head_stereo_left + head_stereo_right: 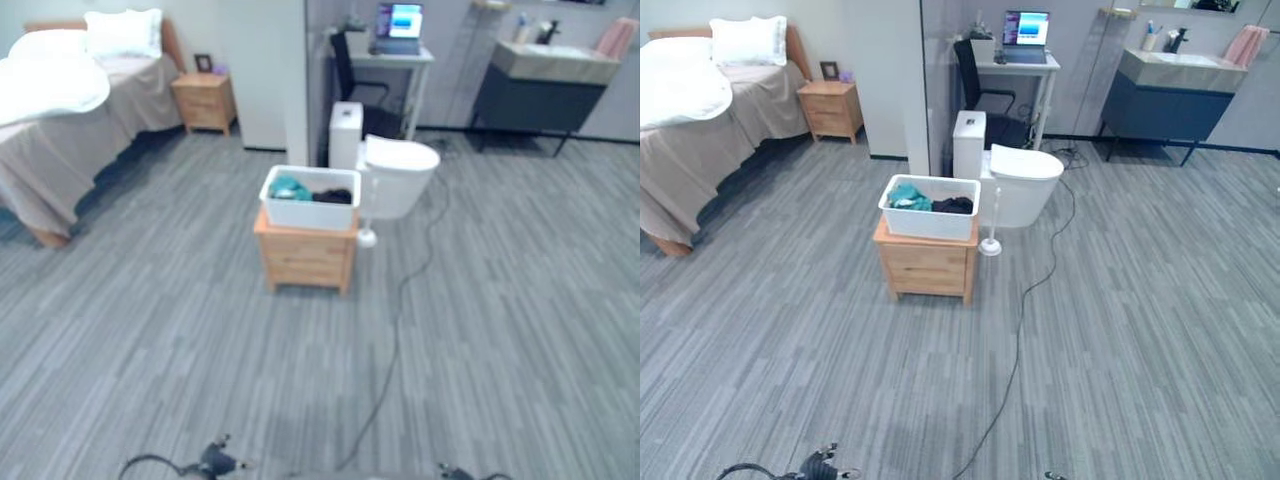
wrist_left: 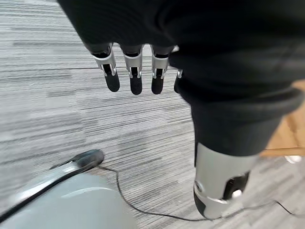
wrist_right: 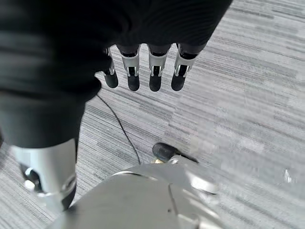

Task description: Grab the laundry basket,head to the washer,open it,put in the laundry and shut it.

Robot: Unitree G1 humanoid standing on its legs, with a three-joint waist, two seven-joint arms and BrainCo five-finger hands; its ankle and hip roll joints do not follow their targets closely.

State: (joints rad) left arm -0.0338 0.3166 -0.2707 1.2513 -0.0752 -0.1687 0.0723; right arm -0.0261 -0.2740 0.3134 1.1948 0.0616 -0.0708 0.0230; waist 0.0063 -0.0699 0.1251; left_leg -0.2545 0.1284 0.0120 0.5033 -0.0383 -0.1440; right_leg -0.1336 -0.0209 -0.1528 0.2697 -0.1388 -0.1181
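While one white laundry basket [image 1: 928, 207] sits on top of a low wooden cabinet [image 1: 926, 263] in the middle of the room, both robot hands hang well away from it over bare floor. Inside the rectangular basket lie two bundles of laundry, a teal piece [image 1: 906, 196] on the side nearer the bed and a dark piece [image 1: 953, 205] beside it; how many garments each bundle holds cannot be made out. The left hand [image 2: 136, 71] shows straight, relaxed fingers pointing down at the grey floor [image 1: 1140, 330] and holds nothing; the right hand [image 3: 143, 71] looks the same, fingers extended and empty. Much of each hand is covered by its dark ribbed cover, so the thumbs are hard to see. Just behind the basket stands one white toilet [image 1: 1012, 180], smooth and rounded, with a toilet brush [image 1: 990, 240] on the floor beside it. There are two wooden pieces in all: the cabinet under the basket and a nightstand [image 1: 830, 108] next to the bed [image 1: 710, 110], which is cut off at the picture's edge. Further back stand one desk [image 1: 1020, 75] with an open laptop [image 1: 1026, 28] and one dark vanity with a sink [image 1: 1175, 95]. The floor is striped grey plank.
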